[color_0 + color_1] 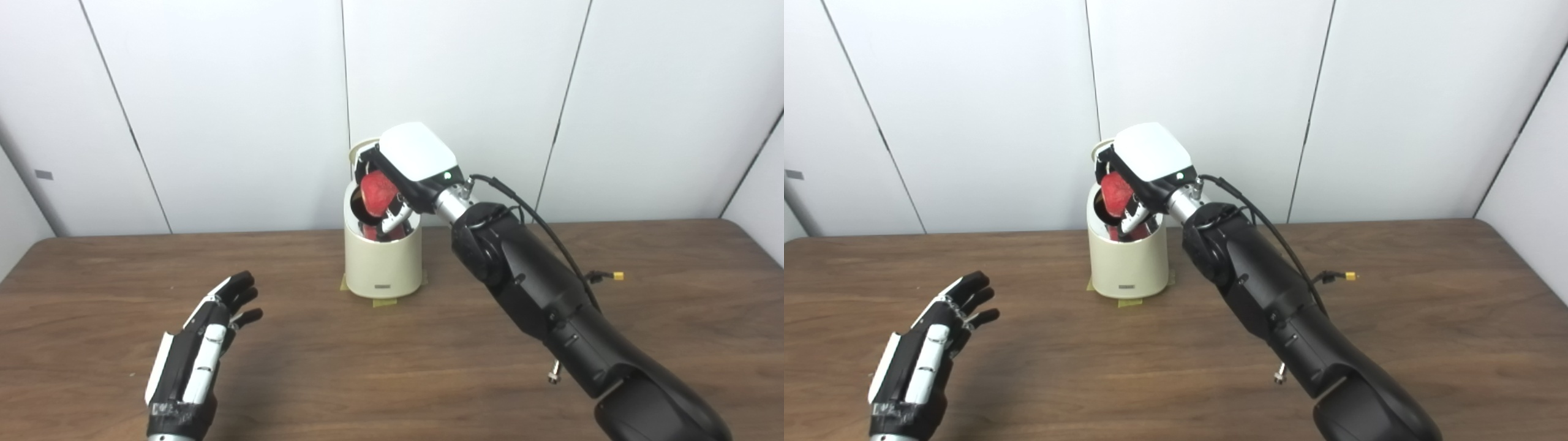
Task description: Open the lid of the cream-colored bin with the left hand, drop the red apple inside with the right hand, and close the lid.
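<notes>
- The right hand (401, 184), with a white back shell, is held above the mouth of the bin, palm turned down and toward the left.
- Its fingers are wrapped around a red apple (376, 193), which sits against the palm right over the bin's opening, partly below the level of the raised lid.
- The right arm (551, 306), black and bulky, rises from the lower right corner of the view and slants up and left to the bin; a black cable (539, 223) loops along its upper side.
- The cream-colored bin (383, 260) is a round, upright container standing on the table at its far middle, close to the wall.
- Its lid (361, 150) is tipped up at the back, behind the right hand, so the dark inside is exposed.
- Strips of yellowish tape (386, 301) show at the foot of the bin.
- The left hand (202, 343) hangs low over the table at the near left, well apart from the bin, holding nothing, its fingers spread loosely and pointing up and to the right.
- The wooden table (392, 367) is dark brown, with white wall panels (245, 110) behind it.
</notes>
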`<act>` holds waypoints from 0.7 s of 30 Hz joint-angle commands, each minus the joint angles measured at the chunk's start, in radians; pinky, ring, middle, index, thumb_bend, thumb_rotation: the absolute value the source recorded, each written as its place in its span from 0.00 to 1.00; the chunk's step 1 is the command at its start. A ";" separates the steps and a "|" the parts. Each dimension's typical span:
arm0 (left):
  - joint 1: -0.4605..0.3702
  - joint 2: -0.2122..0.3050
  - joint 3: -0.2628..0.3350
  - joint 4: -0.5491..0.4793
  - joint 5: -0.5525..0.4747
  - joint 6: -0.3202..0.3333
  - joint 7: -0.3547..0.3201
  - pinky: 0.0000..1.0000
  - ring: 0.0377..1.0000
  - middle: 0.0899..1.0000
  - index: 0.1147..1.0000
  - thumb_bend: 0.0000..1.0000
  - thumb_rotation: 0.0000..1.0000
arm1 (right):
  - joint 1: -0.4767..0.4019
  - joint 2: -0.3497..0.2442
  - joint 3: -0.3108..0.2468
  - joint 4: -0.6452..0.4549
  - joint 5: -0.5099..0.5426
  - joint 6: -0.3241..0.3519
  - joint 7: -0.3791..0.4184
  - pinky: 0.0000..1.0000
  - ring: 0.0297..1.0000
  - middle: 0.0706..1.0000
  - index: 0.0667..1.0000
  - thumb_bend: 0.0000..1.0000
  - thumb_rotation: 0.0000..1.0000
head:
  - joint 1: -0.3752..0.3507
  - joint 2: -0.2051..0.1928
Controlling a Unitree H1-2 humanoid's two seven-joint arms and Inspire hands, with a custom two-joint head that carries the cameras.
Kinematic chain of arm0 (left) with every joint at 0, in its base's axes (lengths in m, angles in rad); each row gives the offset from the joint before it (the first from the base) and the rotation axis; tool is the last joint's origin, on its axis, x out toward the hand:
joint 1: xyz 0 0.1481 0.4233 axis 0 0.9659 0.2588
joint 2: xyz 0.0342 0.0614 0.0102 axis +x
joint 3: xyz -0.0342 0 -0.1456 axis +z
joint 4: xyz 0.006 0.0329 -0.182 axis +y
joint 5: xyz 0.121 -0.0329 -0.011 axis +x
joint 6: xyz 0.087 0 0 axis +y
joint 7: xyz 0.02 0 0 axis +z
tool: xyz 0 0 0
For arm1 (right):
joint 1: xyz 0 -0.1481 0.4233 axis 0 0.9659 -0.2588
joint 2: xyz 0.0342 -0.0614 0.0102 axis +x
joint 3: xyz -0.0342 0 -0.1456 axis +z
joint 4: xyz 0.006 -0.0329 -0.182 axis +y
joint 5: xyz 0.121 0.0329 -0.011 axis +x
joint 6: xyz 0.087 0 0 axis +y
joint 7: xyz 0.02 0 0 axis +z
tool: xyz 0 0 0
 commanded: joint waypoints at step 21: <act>-0.006 0.000 0.000 -0.054 0.021 -0.001 0.009 0.79 0.87 0.87 0.83 0.53 0.77 | -0.040 -0.018 -0.017 -0.083 0.083 0.026 0.096 0.50 0.61 0.68 0.64 0.99 0.20 | -0.002 0.005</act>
